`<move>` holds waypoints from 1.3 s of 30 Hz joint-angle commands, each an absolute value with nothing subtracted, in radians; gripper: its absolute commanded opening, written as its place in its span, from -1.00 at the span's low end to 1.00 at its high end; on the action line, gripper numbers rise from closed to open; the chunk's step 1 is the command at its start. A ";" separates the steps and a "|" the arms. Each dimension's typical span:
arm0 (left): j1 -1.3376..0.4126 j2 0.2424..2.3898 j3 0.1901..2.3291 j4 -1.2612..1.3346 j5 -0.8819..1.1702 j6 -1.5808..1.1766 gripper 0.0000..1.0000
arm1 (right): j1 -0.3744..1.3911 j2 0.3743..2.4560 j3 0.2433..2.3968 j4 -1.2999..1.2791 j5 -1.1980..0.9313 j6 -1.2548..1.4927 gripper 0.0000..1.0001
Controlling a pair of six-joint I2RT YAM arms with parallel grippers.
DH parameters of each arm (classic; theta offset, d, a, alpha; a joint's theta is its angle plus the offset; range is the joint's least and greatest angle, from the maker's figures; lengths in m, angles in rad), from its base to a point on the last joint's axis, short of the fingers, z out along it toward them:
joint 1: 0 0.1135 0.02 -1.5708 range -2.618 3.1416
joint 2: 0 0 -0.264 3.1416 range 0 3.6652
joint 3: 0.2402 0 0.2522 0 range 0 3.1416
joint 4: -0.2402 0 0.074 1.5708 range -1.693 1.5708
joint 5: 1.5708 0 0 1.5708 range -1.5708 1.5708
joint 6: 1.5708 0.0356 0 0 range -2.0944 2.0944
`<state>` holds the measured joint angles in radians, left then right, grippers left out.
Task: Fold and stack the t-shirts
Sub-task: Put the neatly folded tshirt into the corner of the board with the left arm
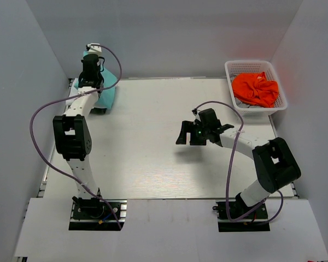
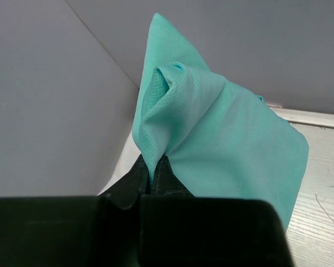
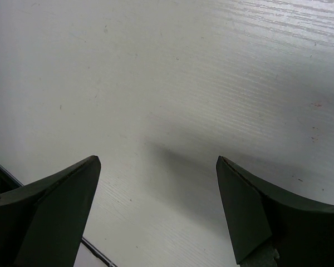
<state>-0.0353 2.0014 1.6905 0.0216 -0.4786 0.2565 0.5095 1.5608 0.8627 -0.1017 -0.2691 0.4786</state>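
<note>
The teal t-shirt [image 2: 222,128] is found at the far left corner of the table [image 1: 153,158]. A bunched edge of it is pinched between the closed fingers of the left gripper [image 2: 153,173], and the rest is seen draping down and away from that hold. The cloth is judged to be light, thin and limp: no shape is kept by it, folds are formed wherever it is gathered, and it is likely to sag or twist when hung from a single point. A hold at a hem or shoulder edge, matched by a second hold on the opposite edge, is judged to suit it better than a grab in the middle. An orange t-shirt [image 1: 255,89] is seen crumpled in the white mesh basket [image 1: 250,64] at the far right, well apart from the teal one. The right gripper [image 3: 157,161] is held over bare table near the middle, its jaws spread wide with nothing between them.
</note>
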 commanded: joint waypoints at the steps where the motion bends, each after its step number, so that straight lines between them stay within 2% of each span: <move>1: -0.014 1.950 1.786 -0.017 -0.453 0.273 -1.00 | 0.503 1.575 0.899 -0.063 -0.298 0.476 0.81; 12: 0.066 1.994 1.807 -0.075 -0.301 0.318 -1.00 | 0.506 1.655 0.956 -0.075 -0.331 0.474 0.81; 24: 0.139 2.132 1.861 -0.003 -0.334 0.388 -1.00 | 0.502 1.713 1.019 -0.138 -0.327 0.454 0.81; 27: 0.149 2.155 1.891 0.006 -0.385 0.388 -0.19 | 0.505 1.724 1.043 -0.149 -0.339 0.453 0.81; 28: 0.149 2.170 1.904 0.006 -0.417 0.388 0.24 | 0.503 1.723 1.043 -0.149 -0.345 0.451 0.81; 30: 0.169 2.183 1.936 0.006 -0.446 0.364 0.57 | 0.503 1.724 1.048 -0.149 -0.357 0.451 0.81; 31: 0.169 2.183 1.947 -0.009 -0.463 0.350 0.99 | 0.502 1.717 1.049 -0.153 -0.354 0.453 0.81; 39: 0.178 2.056 1.964 -0.136 -0.425 0.138 1.00 | 0.505 1.622 1.019 -0.138 -0.359 0.451 0.81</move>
<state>0.1799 2.1998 1.9408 -0.0719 -0.4442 0.2451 0.5053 1.6985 1.0058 -0.1421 -0.3408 0.4629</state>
